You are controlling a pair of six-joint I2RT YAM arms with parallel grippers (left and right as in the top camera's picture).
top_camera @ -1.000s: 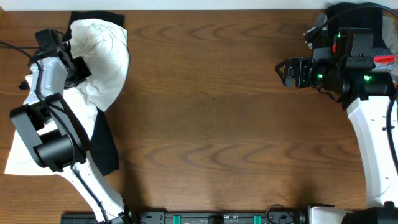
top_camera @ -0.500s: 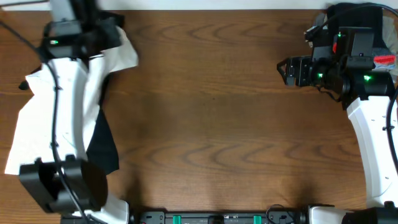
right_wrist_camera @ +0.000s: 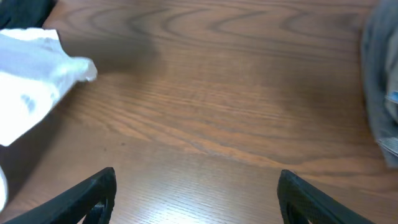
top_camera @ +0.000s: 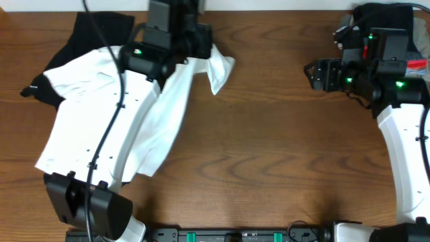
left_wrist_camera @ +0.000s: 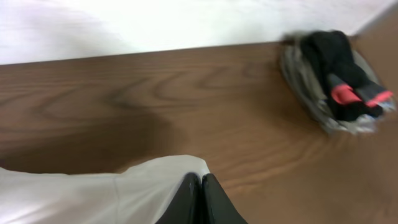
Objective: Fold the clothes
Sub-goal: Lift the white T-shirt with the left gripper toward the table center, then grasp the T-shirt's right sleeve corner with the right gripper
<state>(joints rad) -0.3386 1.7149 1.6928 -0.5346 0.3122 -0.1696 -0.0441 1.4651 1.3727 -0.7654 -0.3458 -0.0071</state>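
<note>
- Wrinkled white shirt (top_camera: 171,111) lies spread over the bench's (top_camera: 269,148) left half, partly covering a black garment (top_camera: 94,27).
- Left end effector (left_wrist_camera: 200,182) is pressed together, pinching the shirt's edge.
- Right end effector (top_camera: 311,74) is spread, holding nothing.

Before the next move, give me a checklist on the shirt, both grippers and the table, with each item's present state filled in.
1. Left gripper clamped on the white T-shirt: ok, fingers pressed together at the fabric's edge.
2. Right gripper open and empty: ok.
3. T-shirt lying flat: not ok, it is wrinkled, with a corner bunched up near the left gripper.
4. Black garment apart from the T-shirt: not ok, it lies partly under the shirt's far-left edge.
5. Bare table between the shirt and the right arm: ok.
</note>
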